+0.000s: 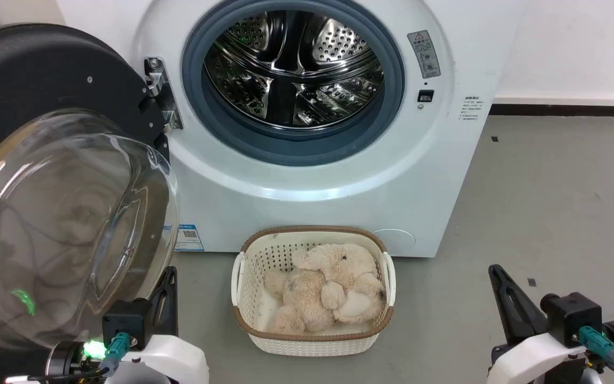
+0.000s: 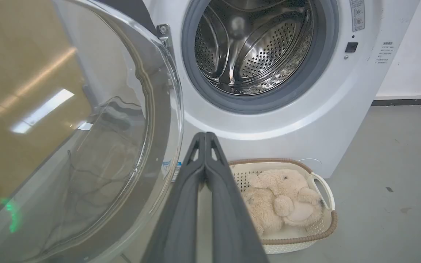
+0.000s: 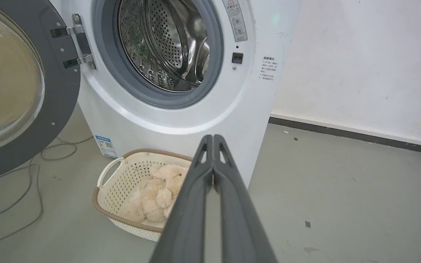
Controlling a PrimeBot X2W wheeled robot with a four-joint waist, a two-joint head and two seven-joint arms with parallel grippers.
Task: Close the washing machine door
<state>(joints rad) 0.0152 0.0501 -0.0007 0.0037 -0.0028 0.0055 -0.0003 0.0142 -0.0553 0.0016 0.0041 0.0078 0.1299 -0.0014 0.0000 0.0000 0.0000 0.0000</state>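
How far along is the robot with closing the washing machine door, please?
Nothing looks done: the door hangs wide open at the left of the washing machine. In hand: the left gripper, shut and empty, sits beside the door's glass; contact is unclear. The right gripper is shut over the floor. Left: swing the door across the opening until it latches.

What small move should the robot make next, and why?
Probably the left gripper, shut and close beside the washing machine door, should reach left around its free edge. The door stands wide open with its inner face toward the robot, so it likely needs pushing from behind toward the drum opening.
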